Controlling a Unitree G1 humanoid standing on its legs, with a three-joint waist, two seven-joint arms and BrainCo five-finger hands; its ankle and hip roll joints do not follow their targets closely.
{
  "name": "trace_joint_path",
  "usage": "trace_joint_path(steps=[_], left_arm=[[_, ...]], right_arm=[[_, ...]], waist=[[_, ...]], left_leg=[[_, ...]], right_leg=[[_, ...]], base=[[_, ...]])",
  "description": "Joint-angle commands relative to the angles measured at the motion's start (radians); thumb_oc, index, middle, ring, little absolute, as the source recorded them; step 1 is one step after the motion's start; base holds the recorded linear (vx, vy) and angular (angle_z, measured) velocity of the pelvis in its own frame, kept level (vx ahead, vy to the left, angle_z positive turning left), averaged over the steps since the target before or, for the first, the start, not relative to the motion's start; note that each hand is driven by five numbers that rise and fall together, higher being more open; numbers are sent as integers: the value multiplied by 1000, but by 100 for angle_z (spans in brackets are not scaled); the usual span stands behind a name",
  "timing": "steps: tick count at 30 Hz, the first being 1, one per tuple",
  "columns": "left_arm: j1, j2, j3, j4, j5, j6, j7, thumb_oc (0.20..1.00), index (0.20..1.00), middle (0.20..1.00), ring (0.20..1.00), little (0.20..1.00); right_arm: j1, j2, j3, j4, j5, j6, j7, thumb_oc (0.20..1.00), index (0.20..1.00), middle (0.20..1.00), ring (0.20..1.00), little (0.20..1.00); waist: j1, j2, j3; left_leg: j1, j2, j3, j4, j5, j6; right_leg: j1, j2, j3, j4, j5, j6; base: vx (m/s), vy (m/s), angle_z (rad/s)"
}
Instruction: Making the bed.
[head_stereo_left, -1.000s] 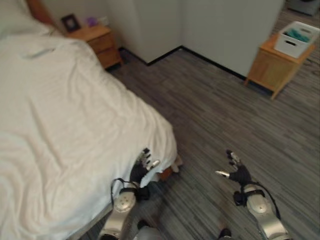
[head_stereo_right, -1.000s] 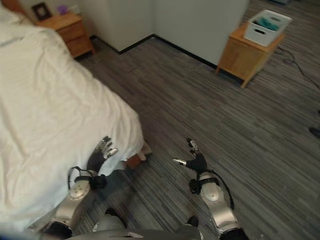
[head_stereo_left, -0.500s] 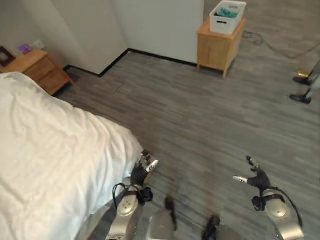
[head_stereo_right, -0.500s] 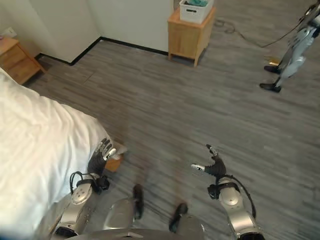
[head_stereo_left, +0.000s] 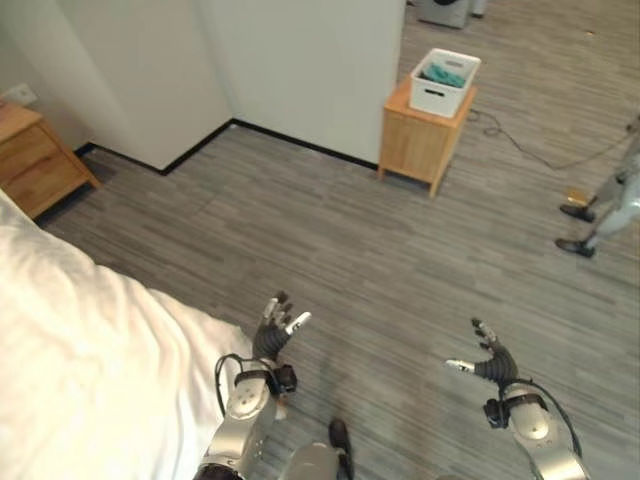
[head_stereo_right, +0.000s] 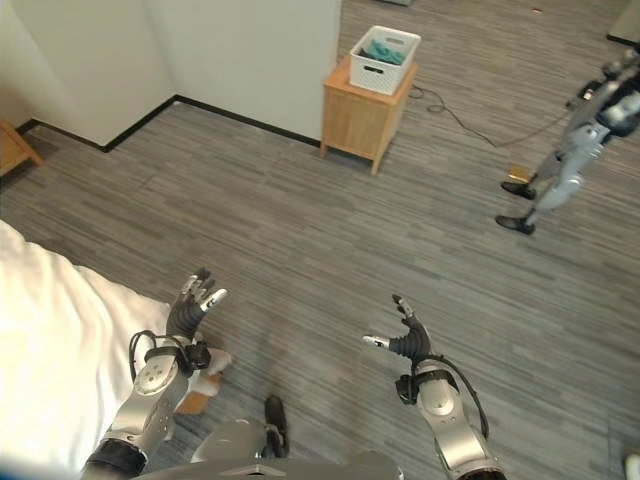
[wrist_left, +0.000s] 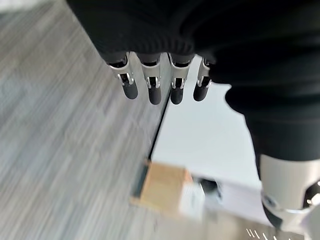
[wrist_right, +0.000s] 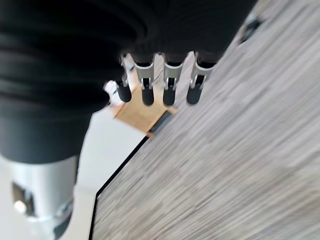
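Left hand (head_stereo_left: 272, 335): fingers spread, holding nothing, just beside the near corner of the bed's white duvet (head_stereo_left: 90, 370), at near left. Right hand (head_stereo_right: 405, 340): fingers apart, empty, above the floor (head_stereo_left: 330, 240). Far: wooden cabinet (head_stereo_left: 420, 145) carrying a white basket (head_stereo_left: 445, 82).

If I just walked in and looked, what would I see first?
Probably the big white bed cover filling the robot's left side, with the open left hand raised just off its corner. The open right hand is held up over the grey wooden floor. Farther back, a white basket with something teal inside sits on a small wooden cabinet by the wall.
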Motion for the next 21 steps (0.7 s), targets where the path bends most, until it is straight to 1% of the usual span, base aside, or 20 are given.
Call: trace_joint_path(steps=[1, 2, 3, 4, 5, 6, 7, 8, 9, 10, 11, 12, 13, 14, 15, 16, 18, 19, 20, 21], left_arm=[[-24, 14, 7, -82, 37, -47, -3, 1000, 1000, 1000, 1000, 1000], [-21, 13, 6, -77, 45, -43, -3, 1000, 1000, 1000, 1000, 1000], [-13, 14, 23, -74, 56, -39, -2, 1000, 1000, 1000, 1000, 1000], [-12, 14, 29, -69, 63, -38, -7, 1000, 1000, 1000, 1000, 1000], [-15, 16, 29, -60, 71, -40, -5, 1000, 1000, 1000, 1000, 1000], [-24, 19, 31, -59, 84, -44, -16, 1000, 1000, 1000, 1000, 1000], [-24, 20, 31, -60, 84, -44, -15, 1000, 1000, 1000, 1000, 1000], [-34, 18, 37, -75, 79, -47, -2, 1000, 1000, 1000, 1000, 1000], [-39, 13, 37, -87, 70, -48, -1, 1000, 1000, 1000, 1000, 1000], [-40, 13, 37, -87, 70, -48, 0, 1000, 1000, 1000, 1000, 1000], [-29, 12, 56, -135, 34, -55, -11, 1000, 1000, 1000, 1000, 1000], [-19, 16, 60, -152, 21, -54, -23, 1000, 1000, 1000, 1000, 1000], [-10, 19, 68, -160, 8, -49, -27, 1000, 1000, 1000, 1000, 1000], [4, 21, 74, -163, -3, -42, -38, 1000, 1000, 1000, 1000, 1000], [4, 22, 74, -163, -3, -42, -38, 1000, 1000, 1000, 1000, 1000], [41, 24, 98, -158, -10, -35, -49, 1000, 1000, 1000, 1000, 1000], [76, 20, 116, -149, -10, -26, -53, 1000, 1000, 1000, 1000, 1000], [92, 17, 122, -145, -10, -20, -56, 1000, 1000, 1000, 1000, 1000], [114, 10, 134, -144, -21, -18, -60, 1000, 1000, 1000, 1000, 1000], [117, 11, 133, -146, -23, -18, -62, 1000, 1000, 1000, 1000, 1000]], right_arm=[[-70, -14, -52, -40, 20, -37, -8, 1000, 1000, 1000, 1000, 1000], [-70, -13, -50, -37, 17, -38, -10, 1000, 1000, 1000, 1000, 1000], [-70, -8, -54, -39, 15, -38, -10, 1000, 1000, 1000, 1000, 1000], [-65, -8, -58, -45, 17, -37, -9, 1000, 1000, 1000, 1000, 1000], [-60, -5, -58, -53, 24, -39, -6, 1000, 1000, 1000, 1000, 1000], [-35, 4, -71, -58, 47, -42, -11, 1000, 1000, 1000, 1000, 1000], [-35, 4, -71, -58, 47, -43, -11, 1000, 1000, 1000, 1000, 1000], [-22, 0, -87, -76, 64, -52, -19, 1000, 1000, 1000, 1000, 1000], [-21, -8, -96, -79, 81, -55, -21, 1000, 1000, 1000, 1000, 1000], [-22, -8, -97, -79, 81, -55, -21, 1000, 1000, 1000, 1000, 1000], [-21, -28, -114, -70, 102, -62, -38, 1000, 1000, 1000, 1000, 1000], [-18, -32, -122, -66, 102, -61, -43, 1000, 1000, 1000, 1000, 1000], [-25, -34, -125, -61, 108, -63, -45, 1000, 1000, 1000, 1000, 1000], [-25, -34, -136, -55, 108, -59, -45, 1000, 1000, 1000, 1000, 1000], [-25, -34, -135, -55, 108, -59, -45, 1000, 1000, 1000, 1000, 1000], [-43, -37, -135, -45, 100, -54, -51, 1000, 1000, 1000, 1000, 1000], [-59, -30, -136, -36, 105, -57, -51, 1000, 1000, 1000, 1000, 1000], [-69, -36, -134, -31, 100, -58, -56, 1000, 1000, 1000, 1000, 1000], [-87, -39, -130, -29, 89, -54, -57, 1000, 1000, 1000, 1000, 1000], [-86, -39, -130, -28, 88, -53, -57, 1000, 1000, 1000, 1000, 1000]], waist=[[-50, -9, 42], [-68, -10, 42], [-84, -19, 37], [-93, -16, 32], [-103, -12, 29], [-101, -12, 14], [-107, -16, 13], [-96, -7, 18], [-92, -16, 28], [-96, -20, 26], [-77, -50, 29], [-64, -55, 29], [-52, -62, 26], [-48, -62, 17], [-49, -63, 17], [-17, -47, 8], [2, -19, -5], [17, -12, -10], [41, -5, -20], [36, -5, -21]], left_leg=[[126, 24, -65, -60, -50, -173], [161, 22, -86, -64, -74, -183], [205, 13, -111, -72, -103, -194], [229, 16, -134, -63, -138, -199], [243, 22, -166, -19, -180, -202], [263, 26, -211, 114, -213, -218], [257, 22, -218, 117, -209, -218], [211, 38, -215, 271, -160, -253], [125, 54, -201, 416, -130, -276], [115, 49, -205, 421, -127, -275], [-27, 140, -48, 622, -95, -283], [-60, 196, 26, 631, -104, -275], [-86, 241, 83, 605, -99, -264], [-107, 277, 135, 534, -101, -253], [-107, 276, 135, 533, -100, -252], [-177, 285, 174, 411, -68, -269], [-203, 301, 235, 194, 51, -283], [-218, 306, 271, 95, 92, -281], [-242, 318, 290, 3, 135, -275], [-233, 309, 283, -17, 143, -277]], right_leg=[[54, 40, -54, -383, 175, 8], [18, 63, -44, -467, 195, 8], [-40, 58, -24, -523, 240, 22], [-57, 55, -21, -573, 262, 36], [-63, 59, -6, -584, 270, 40], [-8, 75, 12, -592, 273, 19], [-7, 69, 7, -596, 277, 19], [29, 72, 2, -595, 281, -5], [72, 63, -8, -613, 280, -24], [69, 57, -12, -615, 285, -24], [179, 52, -93, -665, 251, -61], [224, 60, -128, -685, 222, -67], [254, 64, -157, -692, 204, -70], [283, 61, -192, -696, 184, -68], [283, 61, -192, -696, 184, -68], [352, 89, -201, -701, 130, -55], [388, 103, -232, -699, 103, -36], [412, 103, -249, -697, 88, -26], [455, 91, -265, -689, 78, -7], [459, 91, -266, -688, 74, -4]], base=[[530, -143, 112], [545, -147, 137], [607, -98, 108], [614, -92, 80], [798, -78, 112], [609, -57, 131], [535, -93, 164], [199, -84, 127], [196, -82, 173], [173, -150, 235], [152, -171, 199], [263, -202, 122], [223, -80, 101], [171, -30, 149], [413, 65, 162], [462, 178, 83], [493, 269, 60], [523, 306, 95], [409, 226, 73], [418, 211, 50]])
